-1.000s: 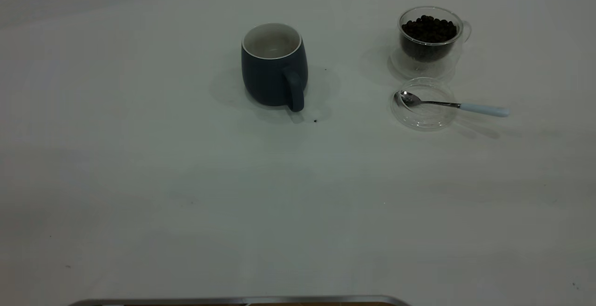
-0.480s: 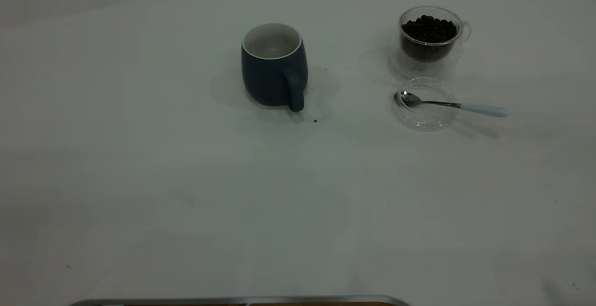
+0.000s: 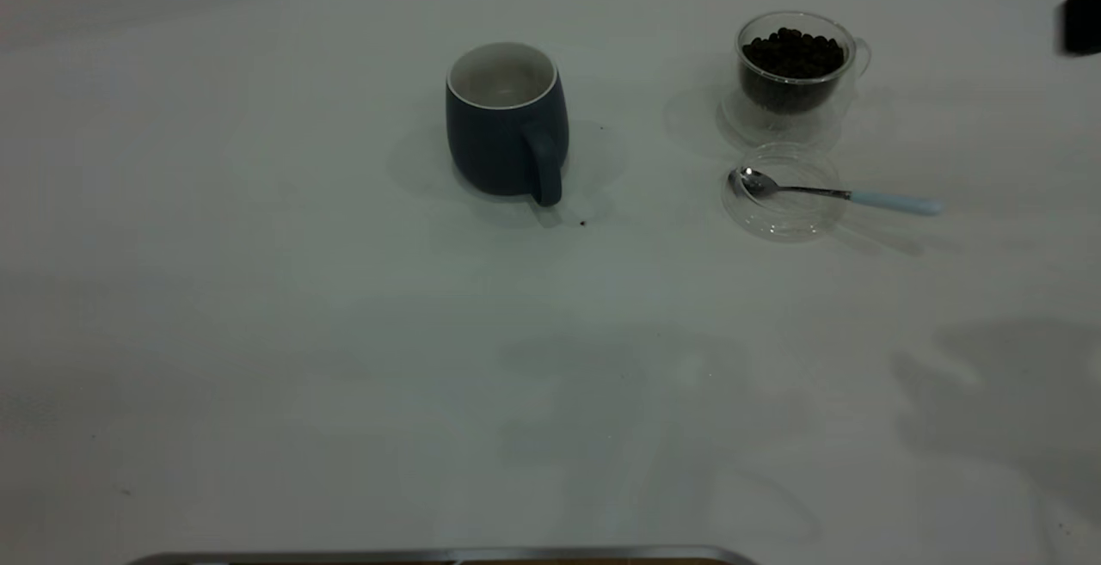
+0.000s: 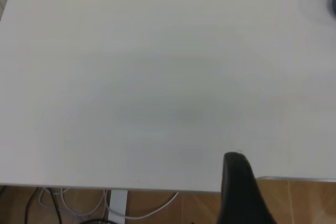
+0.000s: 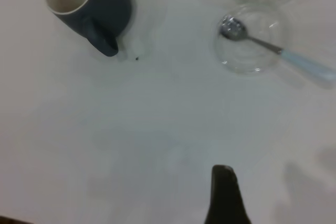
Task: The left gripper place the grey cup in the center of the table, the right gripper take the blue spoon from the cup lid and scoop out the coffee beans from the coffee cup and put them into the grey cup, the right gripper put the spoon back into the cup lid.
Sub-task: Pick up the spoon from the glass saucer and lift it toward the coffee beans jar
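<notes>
A: What did the exterior view show?

B: The grey cup (image 3: 507, 120) stood upright on the table (image 3: 258, 333), a little toward twelve o'clock of its middle, handle turned to six. Well off at three o'clock sat the coffee cup (image 3: 796, 70), heaped with coffee beans (image 3: 792, 52). Just at its six lay the cup lid (image 3: 783, 193), holding the blue spoon (image 3: 839, 194), bowl inside, handle pointing to three. A dark shape showed at the far right edge, presumably the right arm.

A: And the left wrist view?

B: Bare tabletop and one dark finger (image 4: 239, 190) of the left gripper; whether spread or pressed together, I couldn't tell.

A: The right wrist view?

B: Cup, lid and spoon, all far beyond one finger (image 5: 224, 195) of the right gripper. Its spread I couldn't tell either.

A: Which step, then?

B: The cup looked placed, I judged. Next, the right gripper needed to reach and pinch the spoon's handle.
</notes>
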Tool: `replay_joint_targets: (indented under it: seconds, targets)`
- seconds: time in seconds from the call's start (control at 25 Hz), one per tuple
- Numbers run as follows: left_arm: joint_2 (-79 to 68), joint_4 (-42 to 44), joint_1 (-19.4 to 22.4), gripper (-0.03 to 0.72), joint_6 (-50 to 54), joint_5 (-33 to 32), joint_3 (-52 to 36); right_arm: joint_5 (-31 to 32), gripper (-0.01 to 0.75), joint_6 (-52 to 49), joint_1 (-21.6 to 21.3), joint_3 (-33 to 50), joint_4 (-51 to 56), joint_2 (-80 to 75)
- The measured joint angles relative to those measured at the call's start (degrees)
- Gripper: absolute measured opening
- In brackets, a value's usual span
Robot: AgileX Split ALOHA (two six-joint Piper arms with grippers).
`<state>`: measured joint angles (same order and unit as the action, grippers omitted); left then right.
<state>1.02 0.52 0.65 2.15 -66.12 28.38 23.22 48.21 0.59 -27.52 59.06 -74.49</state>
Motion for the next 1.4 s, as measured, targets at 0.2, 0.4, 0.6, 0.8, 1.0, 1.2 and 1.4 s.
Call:
replay_joint_targets:
  seconds: [0.2, 0.4, 0.6, 0.8, 1.0, 1.2, 1.4]
  targets:
    - [0.0, 0.0, 0.0, 0.497, 0.0, 0.0, 0.0, -2.1, 0.559, 22.1, 0.0, -0.4, 24.8, -13.5]
    - [0.0, 0.0, 0.0, 0.497, 0.0, 0.0, 0.0, -0.8, 0.559, 38.5, -3.0, -4.1, 39.7, -26.0]
    - [0.0, 0.0, 0.0, 0.497, 0.0, 0.0, 0.0, 4.4, 0.559, 41.8, -10.2, -8.9, 41.9, -34.9]
    - [0.0, 0.0, 0.0, 0.497, -0.1, 0.0, 0.0, 7.6, 0.558, 42.3, -16.1, -13.6, 41.9, -43.2]
    - [0.0, 0.0, 0.0, 0.497, -0.1, 0.0, 0.0, 12.4, 0.558, 42.5, -17.3, -19.6, 38.2, -51.2]
    - [0.0, 0.0, 0.0, 0.497, -0.1, 0.0, 0.0, 18.8, 0.558, 42.4, -17.3, -25.1, 35.1, -58.2]
    - [0.0, 0.0, 0.0, 0.497, -0.1, 0.0, 0.0, 21.0, 0.558, 42.4, -17.6, -28.7, 34.9, -63.1]
